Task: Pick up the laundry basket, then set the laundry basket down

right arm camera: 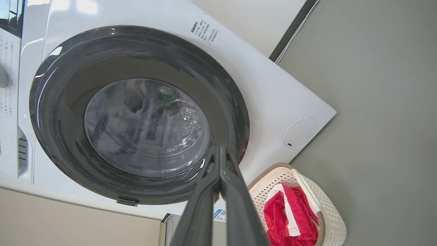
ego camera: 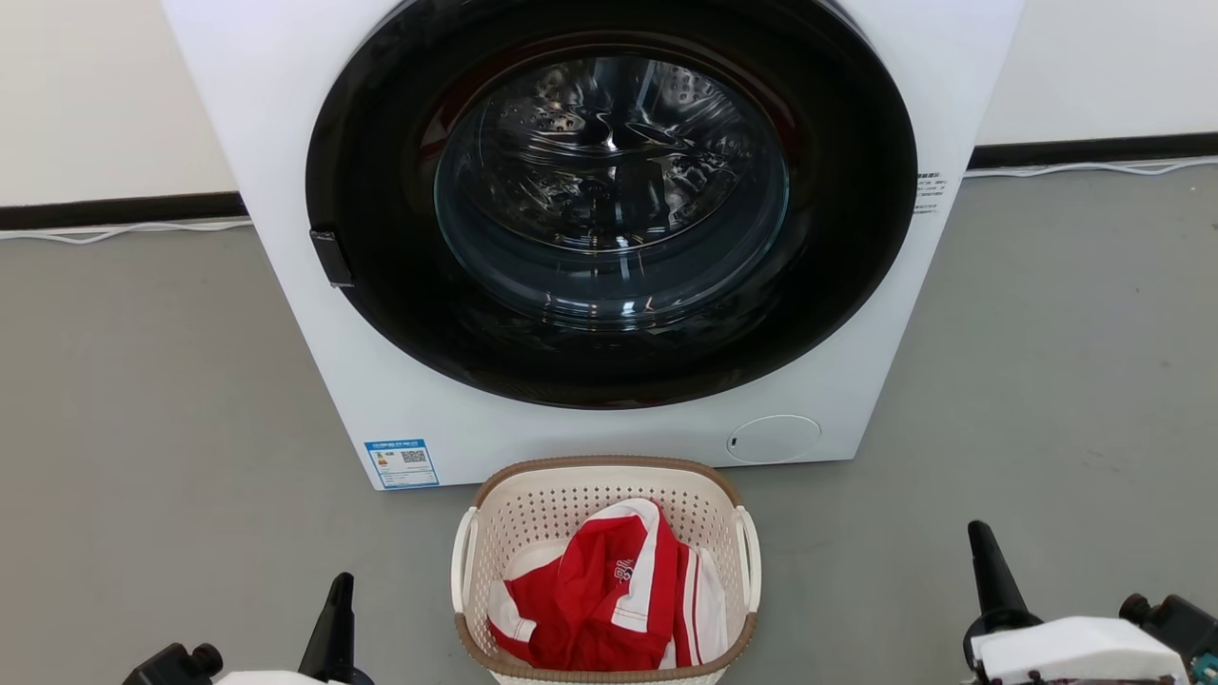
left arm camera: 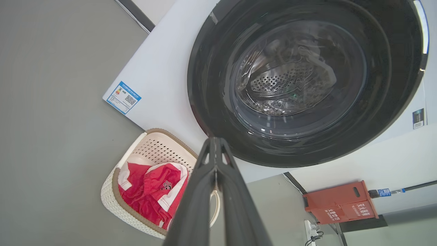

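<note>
The laundry basket [ego camera: 609, 476], cream-white with a brown rim and white loop handles, stands on the grey floor in front of the washing machine, holding a red and white garment [ego camera: 609, 590]. My left gripper [ego camera: 341, 585] is shut, low at the left, apart from the basket. At the lower right my right gripper [ego camera: 980, 538] is shut too, well clear of it. In the left wrist view the shut left gripper [left arm camera: 215, 141] points past the basket [left arm camera: 153, 150]. The right wrist view has the right gripper [right arm camera: 221, 150] shut, the basket [right arm camera: 327, 212] to its right.
A white washing machine [ego camera: 285, 143] with a closed dark round door [ego camera: 609, 209] stands right behind the basket. Grey floor [ego camera: 143, 428] spreads on both sides. A wall with a dark skirting and a white cable [ego camera: 114, 231] runs behind. An orange box [left arm camera: 339, 201] sits by the wall.
</note>
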Controlling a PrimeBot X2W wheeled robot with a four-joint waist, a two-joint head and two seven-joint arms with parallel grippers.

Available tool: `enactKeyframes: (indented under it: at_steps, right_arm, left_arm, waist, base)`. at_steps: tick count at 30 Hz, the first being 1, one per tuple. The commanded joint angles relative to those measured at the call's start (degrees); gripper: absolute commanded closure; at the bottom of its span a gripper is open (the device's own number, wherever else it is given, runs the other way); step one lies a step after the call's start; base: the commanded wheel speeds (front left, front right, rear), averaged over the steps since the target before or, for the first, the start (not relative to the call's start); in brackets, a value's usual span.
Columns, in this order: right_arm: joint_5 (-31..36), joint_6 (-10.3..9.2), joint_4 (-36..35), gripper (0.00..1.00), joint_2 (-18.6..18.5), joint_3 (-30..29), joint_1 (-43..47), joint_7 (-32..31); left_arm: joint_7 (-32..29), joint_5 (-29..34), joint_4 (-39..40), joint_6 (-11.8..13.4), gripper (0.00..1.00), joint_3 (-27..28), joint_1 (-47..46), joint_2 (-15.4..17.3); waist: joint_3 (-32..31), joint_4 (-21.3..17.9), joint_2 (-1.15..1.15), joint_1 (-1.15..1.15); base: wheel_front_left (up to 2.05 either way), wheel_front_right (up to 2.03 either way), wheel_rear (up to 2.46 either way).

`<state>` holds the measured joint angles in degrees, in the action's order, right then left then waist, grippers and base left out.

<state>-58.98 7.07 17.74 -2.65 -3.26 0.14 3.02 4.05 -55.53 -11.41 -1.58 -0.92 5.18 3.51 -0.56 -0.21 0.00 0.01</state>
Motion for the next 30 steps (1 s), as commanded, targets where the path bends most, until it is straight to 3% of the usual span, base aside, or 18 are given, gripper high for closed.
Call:
enactKeyframes:
  at_steps: [1,30]
  right_arm:
    - [-1.58,0.24,-1.72,1.0,-0.29,0.5,-2.97,-0.52]
    - [-18.82,0.34,-2.81,1.0,-0.31,-1.5,-4.79,-5.37]
  left_arm:
    - [-0.24,-1.96,1.0,-0.78,1.0,1.36,-3.27,0.41]
    - [-5.12,-21.58,-0.95,-3.57,1.0,3.77,-7.6,0.49]
  waist:
    - [0.02,0.01,0.0,0.0]
    - [0.41,0.12,0.0,0.0]
  base:
    - [0.0,0.0,0.0]
    - [0.0,0.0,0.0]
